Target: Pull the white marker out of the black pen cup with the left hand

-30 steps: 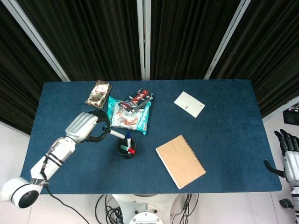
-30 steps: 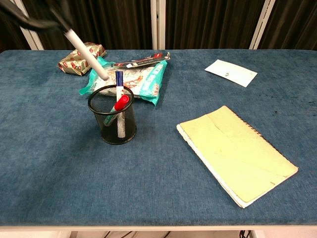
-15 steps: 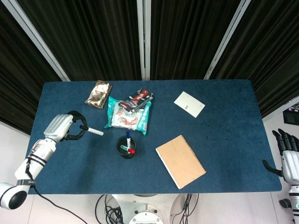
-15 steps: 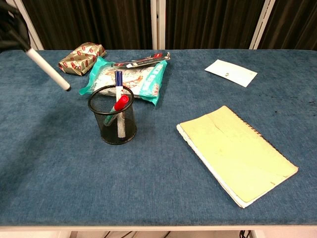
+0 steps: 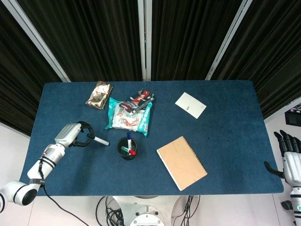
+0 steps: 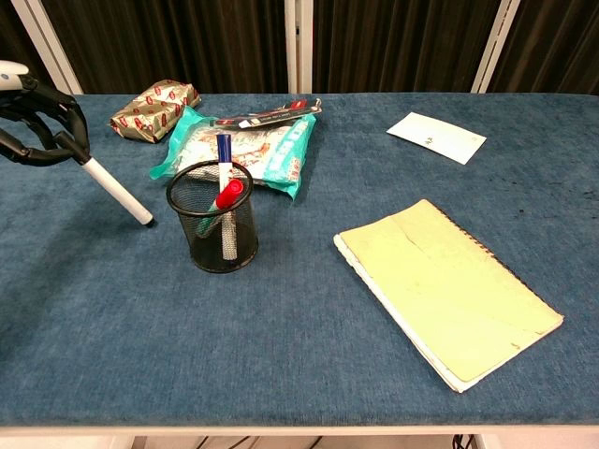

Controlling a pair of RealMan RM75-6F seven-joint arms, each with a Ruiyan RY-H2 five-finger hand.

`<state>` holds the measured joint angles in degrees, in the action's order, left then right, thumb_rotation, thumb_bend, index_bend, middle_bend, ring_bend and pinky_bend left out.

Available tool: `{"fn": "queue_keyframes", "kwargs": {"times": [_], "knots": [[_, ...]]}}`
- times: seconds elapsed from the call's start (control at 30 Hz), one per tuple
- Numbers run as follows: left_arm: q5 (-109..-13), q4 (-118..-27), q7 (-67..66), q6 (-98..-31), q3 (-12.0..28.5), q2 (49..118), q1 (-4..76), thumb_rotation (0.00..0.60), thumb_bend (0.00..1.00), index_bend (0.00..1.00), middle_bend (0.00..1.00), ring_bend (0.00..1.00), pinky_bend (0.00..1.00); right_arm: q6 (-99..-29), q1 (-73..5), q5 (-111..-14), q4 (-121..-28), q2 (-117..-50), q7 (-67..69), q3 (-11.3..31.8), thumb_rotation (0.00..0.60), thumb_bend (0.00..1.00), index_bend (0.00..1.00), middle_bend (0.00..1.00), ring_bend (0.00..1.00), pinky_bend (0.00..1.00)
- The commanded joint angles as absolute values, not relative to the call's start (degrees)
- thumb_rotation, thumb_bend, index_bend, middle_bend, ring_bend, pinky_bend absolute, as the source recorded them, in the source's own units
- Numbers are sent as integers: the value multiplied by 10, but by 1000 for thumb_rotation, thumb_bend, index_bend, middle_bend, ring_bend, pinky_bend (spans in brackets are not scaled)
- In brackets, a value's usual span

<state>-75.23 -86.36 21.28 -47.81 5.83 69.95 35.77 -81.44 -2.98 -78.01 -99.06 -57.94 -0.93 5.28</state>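
Note:
My left hand [image 5: 75, 135] [image 6: 37, 117] grips the white marker [image 5: 99, 141] [image 6: 118, 192], which slants down to the right with its tip close to the blue tabletop. The marker is outside the black mesh pen cup [image 5: 127, 149] [image 6: 215, 224] and to its left, apart from it. A blue marker [image 6: 225, 154] and a red-capped marker [image 6: 227, 195] still stand in the cup. My right hand [image 5: 291, 157] hangs off the table's right edge in the head view, fingers spread and holding nothing.
Behind the cup lie a teal snack bag [image 5: 129, 117] with a red-and-black packet [image 5: 140, 99] on it and a foil packet [image 5: 99, 94]. A tan spiral notebook [image 5: 181, 162] lies right of the cup, a white card [image 5: 190, 105] further back.
My left hand carried the white marker away from the cup to the left, then lowered it toward the tabletop and slightly back right. The right hand stayed put.

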Motion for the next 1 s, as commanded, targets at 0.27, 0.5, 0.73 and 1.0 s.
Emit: {"fn": "queue_keyframes", "kwargs": {"times": [0.27,0.5,0.73,1.0], "knots": [[-781,-851,219,-519,51,700,338,600,343,68,97,1,168,-814,-32,-783,-995,-577,-8,53,600,180,0,0,0,0],[-816,-866,131,-618,41,679,297,600,343,64,44,0,109,-822,-28,-784,-994,-576,-4,53,600,179,0,0,0,0],[-846,-866,-31,-810,23,682,195,600,333,65,43,0,76,-830,-26,-789,-986,-588,-13,52,600,180,0,0,0,0],[-844,-859,-26,-904,-2,678,104,600,294,65,43,0,2,-835,-35,-805,-951,-616,-22,55,600,179,0,0,0,0]]}}
